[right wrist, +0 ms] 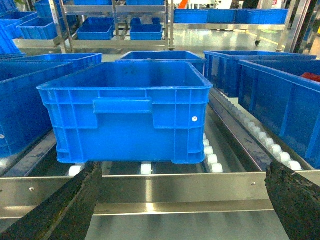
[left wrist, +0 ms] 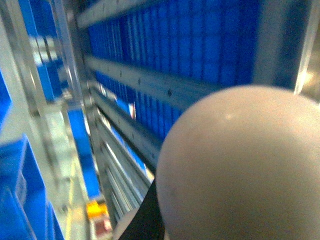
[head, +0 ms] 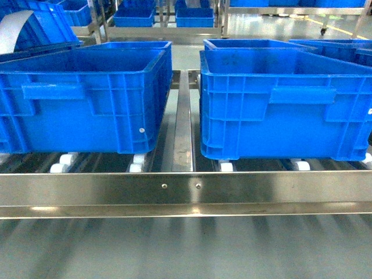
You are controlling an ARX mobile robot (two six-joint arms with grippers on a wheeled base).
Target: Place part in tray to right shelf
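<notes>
Right gripper (right wrist: 185, 200): two fingers, dark, rough-textured black surface, worn and flaky, one finger (right wrist: 65, 207) at left, one (right wrist: 295, 197) at right. Left wrist view: smooth rounded cream-beige dome fills near right; black strip beneath; identity unclear.

We see a glossy steel shelf (head: 186, 192), matt plastic crates (head: 87, 99), and perhaps a smooth plastic tray (left wrist: 240, 165).

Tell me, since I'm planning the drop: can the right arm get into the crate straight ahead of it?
Probably yes. In the right wrist view the right gripper is open and empty, the blue crate has an open top, and only the shelf's front rail lies between them, lower than the crate's rim.
</notes>
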